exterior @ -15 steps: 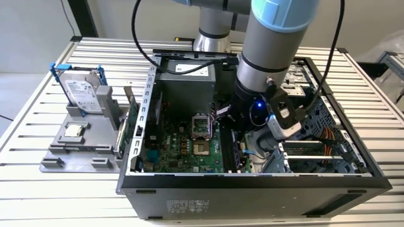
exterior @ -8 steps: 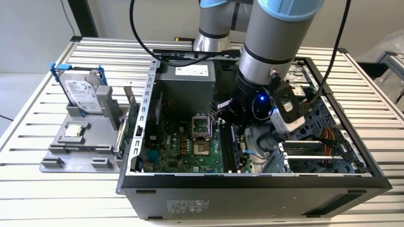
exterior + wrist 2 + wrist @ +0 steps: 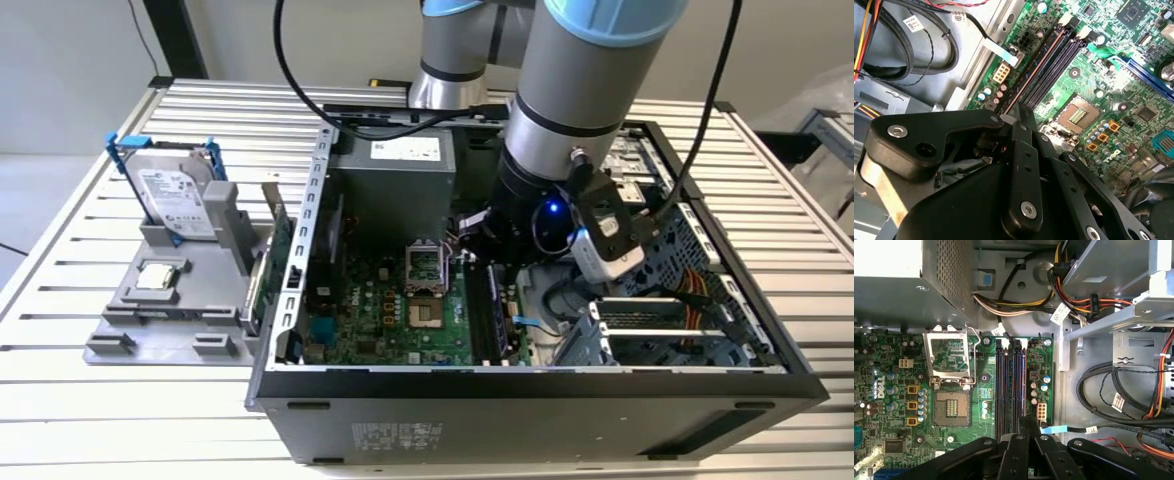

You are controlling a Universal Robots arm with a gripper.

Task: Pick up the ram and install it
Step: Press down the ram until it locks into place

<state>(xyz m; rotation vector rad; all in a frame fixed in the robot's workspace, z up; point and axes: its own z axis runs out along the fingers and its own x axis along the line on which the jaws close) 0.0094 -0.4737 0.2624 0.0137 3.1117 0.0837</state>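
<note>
Now tool (image 3: pixel 1026 426) over memory slots (image 3: pixel 1010 385).

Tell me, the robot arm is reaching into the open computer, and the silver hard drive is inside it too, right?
Not quite. The robot arm does reach into the open computer, but the silver hard drive is outside it. It stands in the grey holder on the table, at the exterior view's left.

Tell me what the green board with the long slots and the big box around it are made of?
The green board looks like glossy circuit-board laminate with small metal and plastic parts on it. Its long slots look like dark plastic. The computer case looks like sheet metal: bare grey inside with punched holes, dark and painted outside. The gripper looks matte black, probably metal.
</note>
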